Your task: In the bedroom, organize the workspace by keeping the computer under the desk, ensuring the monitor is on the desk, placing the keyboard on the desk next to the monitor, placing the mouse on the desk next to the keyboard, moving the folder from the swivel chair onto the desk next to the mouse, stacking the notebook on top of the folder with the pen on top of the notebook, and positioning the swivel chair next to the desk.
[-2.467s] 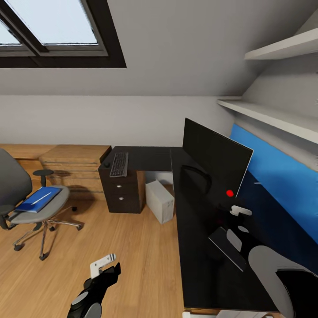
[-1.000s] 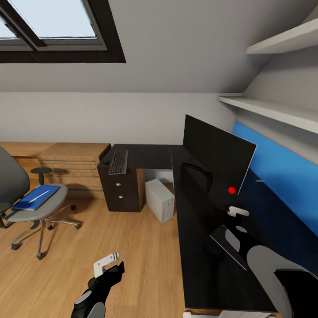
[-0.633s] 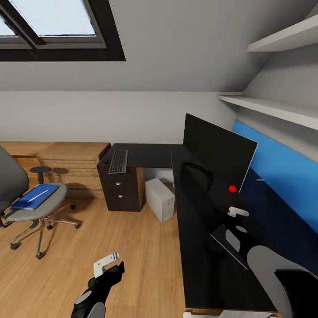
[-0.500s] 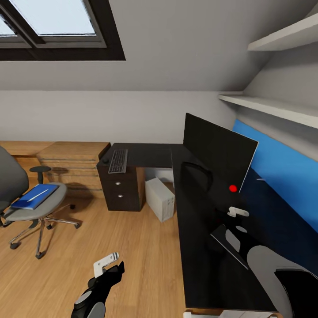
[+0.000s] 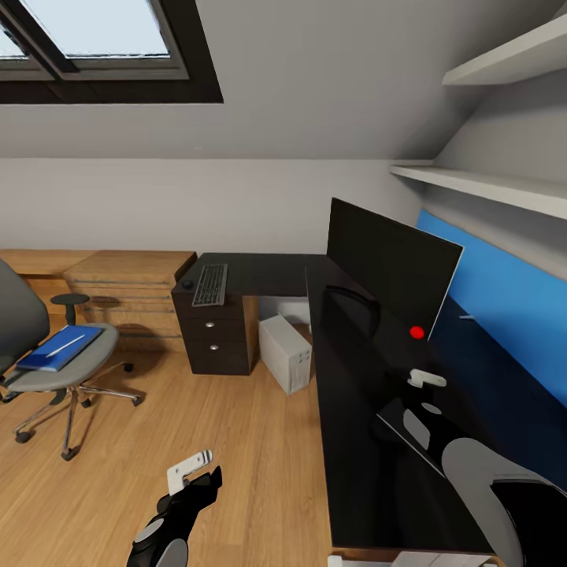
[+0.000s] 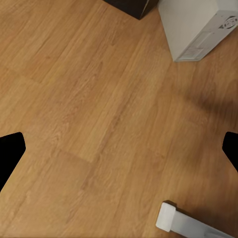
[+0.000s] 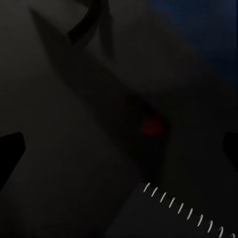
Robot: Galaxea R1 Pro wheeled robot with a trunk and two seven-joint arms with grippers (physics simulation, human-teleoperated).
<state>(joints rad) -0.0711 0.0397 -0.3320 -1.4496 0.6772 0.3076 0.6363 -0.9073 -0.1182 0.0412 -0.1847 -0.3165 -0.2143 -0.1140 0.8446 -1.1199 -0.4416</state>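
Folder (image 5: 59,348), flat and bright blue, lies on the grey swivel chair (image 5: 35,379) at ten o'clock from the left gripper (image 5: 189,466), well apart, long axis one-to-seven. Left arm nearer; both grippers spread, empty.

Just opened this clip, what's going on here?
A two-armed robot stands beside the black desk in an attic bedroom, holding nothing. The monitor and keyboard are on the desk, the computer on the floor under it. The blue folder lies on the swivel chair. The left gripper hangs over the floor; the right gripper is above the desk, over a spiral-bound notebook.
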